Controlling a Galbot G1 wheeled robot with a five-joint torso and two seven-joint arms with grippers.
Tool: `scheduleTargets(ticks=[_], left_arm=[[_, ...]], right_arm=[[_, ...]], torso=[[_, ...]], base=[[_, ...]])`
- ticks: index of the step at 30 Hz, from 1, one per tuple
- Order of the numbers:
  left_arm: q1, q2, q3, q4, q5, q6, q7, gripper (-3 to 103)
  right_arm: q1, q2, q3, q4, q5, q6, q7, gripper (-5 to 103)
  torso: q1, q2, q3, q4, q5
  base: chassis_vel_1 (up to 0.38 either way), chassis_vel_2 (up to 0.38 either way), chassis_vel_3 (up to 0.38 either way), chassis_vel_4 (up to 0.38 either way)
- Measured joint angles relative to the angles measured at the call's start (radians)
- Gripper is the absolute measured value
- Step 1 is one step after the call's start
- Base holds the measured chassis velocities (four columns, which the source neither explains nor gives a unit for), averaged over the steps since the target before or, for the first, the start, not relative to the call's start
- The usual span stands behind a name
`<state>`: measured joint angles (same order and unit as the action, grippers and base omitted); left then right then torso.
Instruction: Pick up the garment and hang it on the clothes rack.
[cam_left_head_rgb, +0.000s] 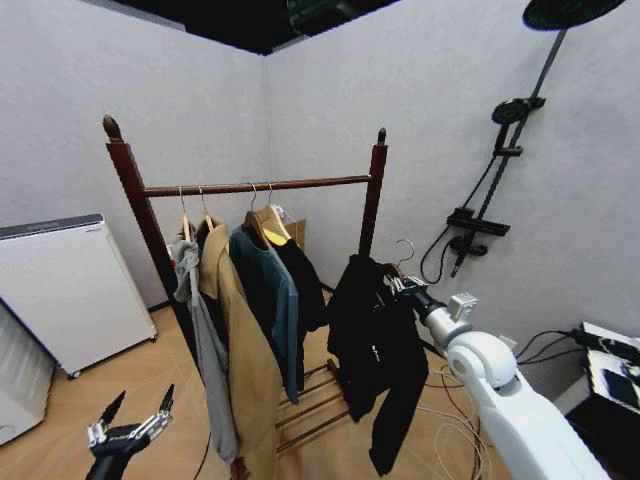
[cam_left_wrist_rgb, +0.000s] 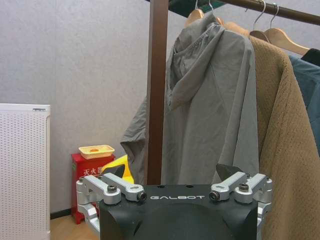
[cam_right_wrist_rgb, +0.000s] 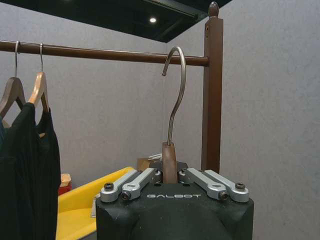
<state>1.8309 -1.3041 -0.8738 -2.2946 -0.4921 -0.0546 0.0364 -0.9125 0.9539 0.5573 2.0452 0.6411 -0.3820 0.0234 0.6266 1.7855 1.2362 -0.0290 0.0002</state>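
— Where's the garment?

— Hanging limp from its hanger, which my right claw grips shut. The hook sits just below the clothes rack rail, near its right post. My left claw waits low, spread open.

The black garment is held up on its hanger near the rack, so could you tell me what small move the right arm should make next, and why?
Probably lift and carry the hanger toward the rail. The right gripper is shut on the hanger's neck, the garment hangs below it, and in the head view the hook is below and short of the clothes rack rail. The left gripper waits low, open.
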Motion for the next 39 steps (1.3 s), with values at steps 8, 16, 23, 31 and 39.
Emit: scheduleTargets(ticks=[8,16,23,31,39], left_arm=[[0.000,0.000,0.000,0.000,0.000,0.000,0.000,100],[0.000,0.000,0.000,0.000,0.000,0.000,0.000,100],[0.000,0.000,0.000,0.000,0.000,0.000,0.000,100],[0.000,0.000,0.000,0.000,0.000,0.000,0.000,100],[0.000,0.000,0.000,0.000,0.000,0.000,0.000,100]], right_arm=[[0.130,-0.036,-0.026,-0.085,0.047,0.000,-0.018,10],[0.262,-0.117,-0.058,-0.092,0.129,-0.040,-0.086,10],[0.429,-0.214,-0.180,-0.170,0.213,-0.063,-0.176,10],[0.738,-0.176,-0.416,-0.340,0.270,-0.069,-0.156,10],[0.951,-0.044,-0.607,-0.576,0.248,-0.113,-0.095,10]], torso=[[0.000,0.000,0.000,0.0007,-0.0002],[0.001,0.000,0.000,0.0000,-0.0002],[0.001,0.000,0.000,0.0000,-0.0001],[0.001,0.000,0.000,0.0004,-0.0007],[0.001,0.000,0.000,0.0004,0.0000]], base=[[0.081,0.016,0.006,0.073],[0.004,0.007,0.006,0.003],[0.000,0.000,0.000,0.000],[0.000,0.000,0.000,0.000],[0.000,0.000,0.000,0.000]])
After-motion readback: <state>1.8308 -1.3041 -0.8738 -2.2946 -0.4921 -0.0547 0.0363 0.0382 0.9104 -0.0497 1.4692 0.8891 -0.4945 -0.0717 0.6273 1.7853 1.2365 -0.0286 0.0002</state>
